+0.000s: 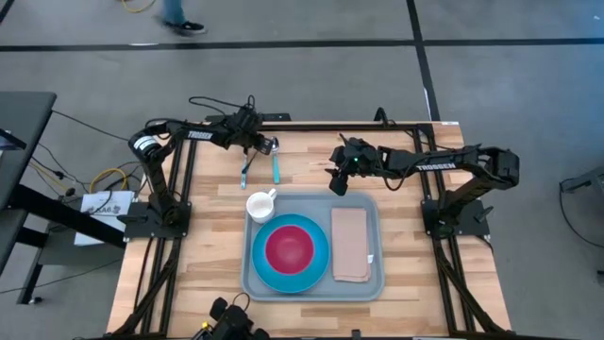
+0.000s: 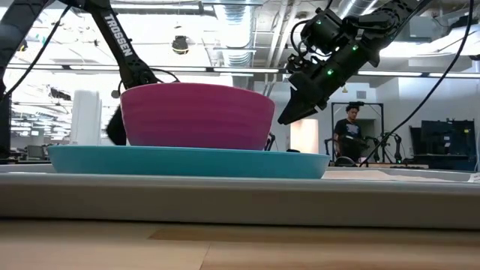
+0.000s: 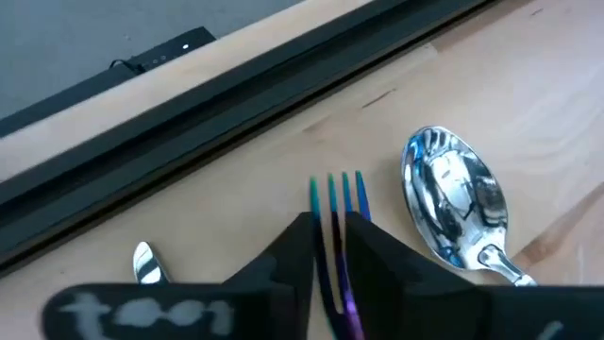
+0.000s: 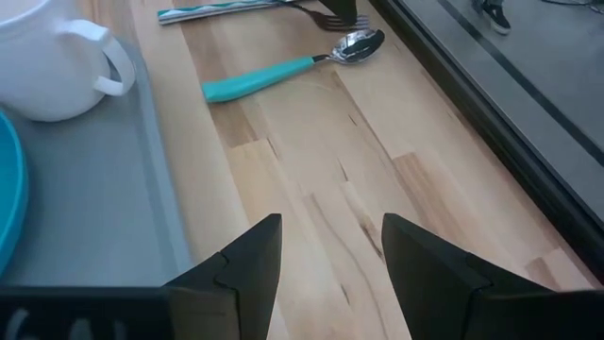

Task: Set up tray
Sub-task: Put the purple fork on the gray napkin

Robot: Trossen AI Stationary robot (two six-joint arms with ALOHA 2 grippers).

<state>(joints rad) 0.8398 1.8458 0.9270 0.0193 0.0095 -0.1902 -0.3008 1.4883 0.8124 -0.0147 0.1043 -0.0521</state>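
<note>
1. pale wood table [image 1: 189, 274], dark frame rails along its edges.
2. left gripper [image 1: 267, 144] at the table's far side, left of centre. in the left wrist view its fingers [image 3: 293, 260] sit close on either side of a fork [image 3: 337, 203], clamped on it just behind the tines. the fork's handle angles toward the near-left in the high view.
3. spoon [image 1: 276, 168] with a teal handle lies on the wood just right of the fork, metal bowl pointing to the far edge.
4. white cup [image 1: 260, 204] stands in the tray's far-left corner, handle turned toward the far right.
5. tray [image 1: 370, 283], grey-blue, sits centred on the near half of the table, long side running left to right.
6. on the tray's left part: blue plate [image 1: 266, 272] with a pink bowl [image 1: 289, 247] on it.
7. on the tray's right part: tan folded napkin [image 1: 350, 245], lying flat, just beside the plate.
8. right gripper [image 1: 339, 181] hangs above the wood just beyond the tray's far edge, near its right half. fingers [image 4: 247, 260] apart, nothing between them.
9. low view: a person [image 2: 349, 135] stands in the room behind.
</note>
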